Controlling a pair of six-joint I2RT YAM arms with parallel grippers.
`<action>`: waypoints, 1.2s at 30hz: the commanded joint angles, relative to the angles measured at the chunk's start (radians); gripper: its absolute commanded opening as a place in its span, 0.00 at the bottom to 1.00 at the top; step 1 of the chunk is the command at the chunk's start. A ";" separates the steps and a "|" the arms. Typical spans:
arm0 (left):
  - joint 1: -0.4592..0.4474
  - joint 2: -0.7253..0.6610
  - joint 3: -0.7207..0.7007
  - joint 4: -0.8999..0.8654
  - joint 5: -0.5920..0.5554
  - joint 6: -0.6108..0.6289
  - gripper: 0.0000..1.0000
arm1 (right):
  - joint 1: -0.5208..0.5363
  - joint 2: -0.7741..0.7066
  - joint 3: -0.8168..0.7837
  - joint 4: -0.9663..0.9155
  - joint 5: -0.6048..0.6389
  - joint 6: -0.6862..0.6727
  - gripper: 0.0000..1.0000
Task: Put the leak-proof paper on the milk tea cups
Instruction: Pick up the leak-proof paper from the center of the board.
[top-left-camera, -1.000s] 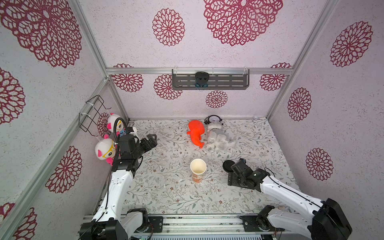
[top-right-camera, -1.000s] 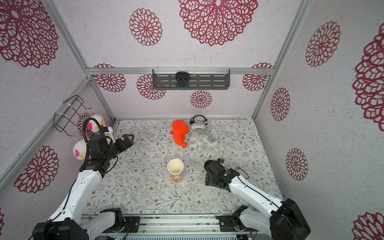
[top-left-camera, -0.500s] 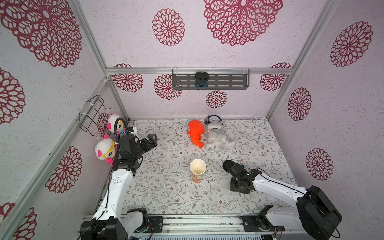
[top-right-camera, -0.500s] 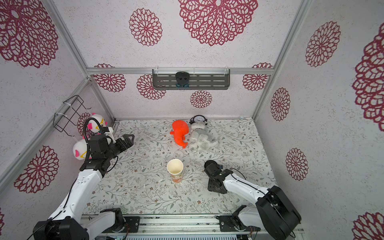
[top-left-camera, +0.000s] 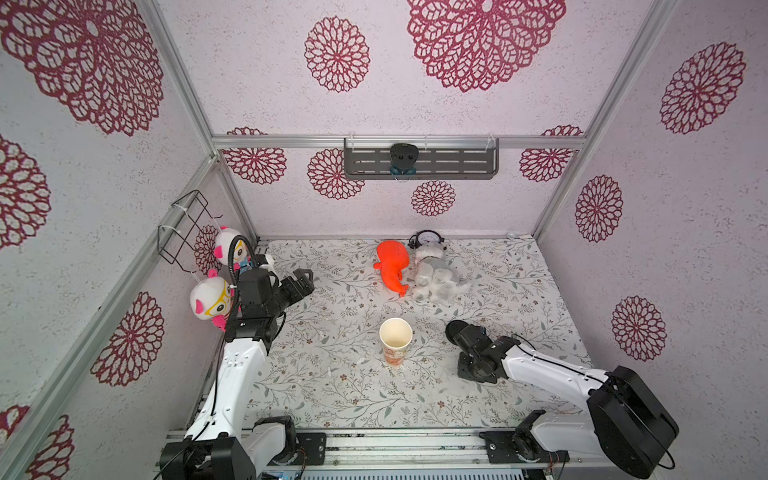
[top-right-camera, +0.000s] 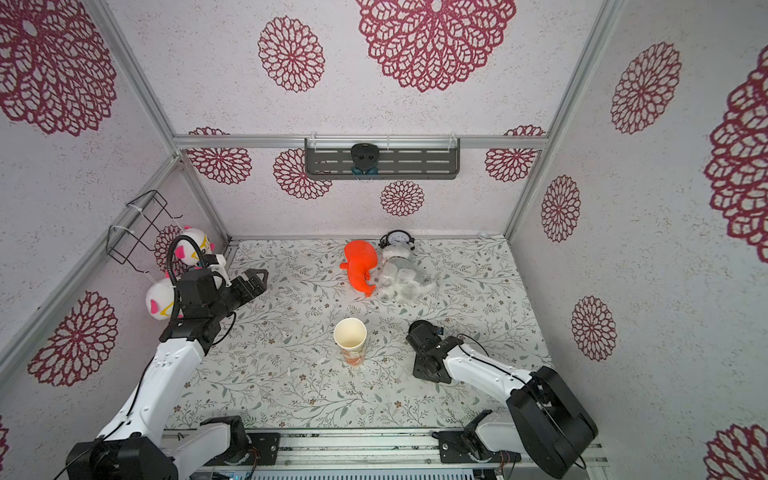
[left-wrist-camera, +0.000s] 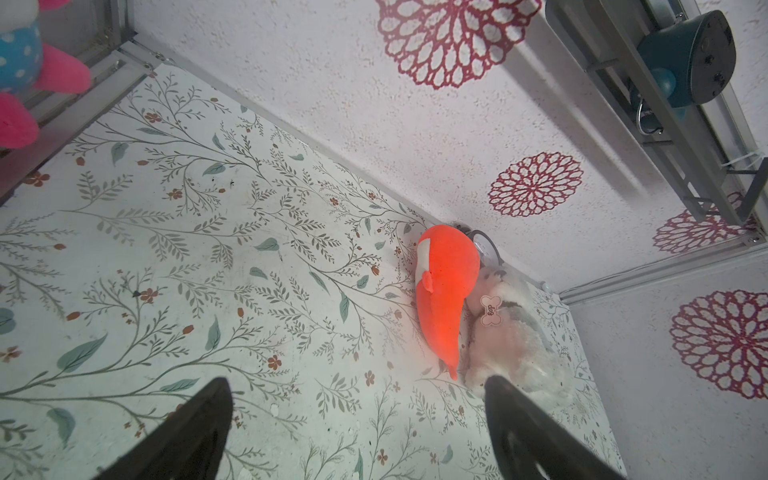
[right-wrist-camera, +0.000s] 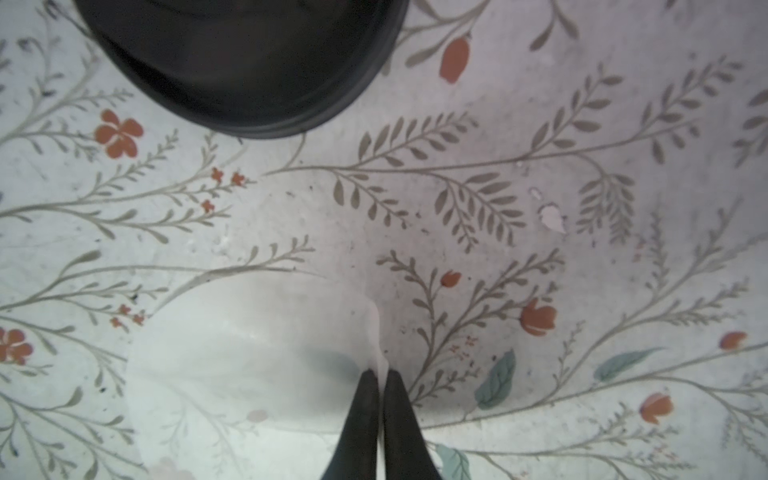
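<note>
Paper (right-wrist-camera: 249, 357) lies flat, edge pinched by right end effector (right-wrist-camera: 380, 376); cup (top-left-camera: 395, 337) upright.

Cup (top-left-camera: 395, 337) sits in the middle of the table (top-left-camera: 316, 399), lid (right-wrist-camera: 241, 62) near its right, plush toys (top-left-camera: 392, 266) behind by the back wall.

Pale textured walls (top-left-camera: 457, 108) printed with crimson lace rosettes closed in three sides, joined by aluminium bars (top-left-camera: 291, 142). A grey slotted shelf (top-left-camera: 457, 164) hung on the back wall, a black wire basket (top-left-camera: 185, 232) on the left-hand one. The floor (top-left-camera: 332, 399) wore grey-green sprigs and small red flowers
</note>
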 joint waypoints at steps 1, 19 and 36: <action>-0.004 -0.006 0.020 0.017 0.049 -0.016 0.97 | -0.004 -0.065 0.048 -0.045 0.045 -0.060 0.08; -0.205 0.027 0.057 0.189 0.378 -0.116 0.98 | -0.035 -0.247 0.486 0.067 -0.065 -0.307 0.00; -0.451 0.148 0.009 0.362 0.410 -0.098 0.87 | -0.030 -0.261 0.298 0.671 -0.501 -0.167 0.00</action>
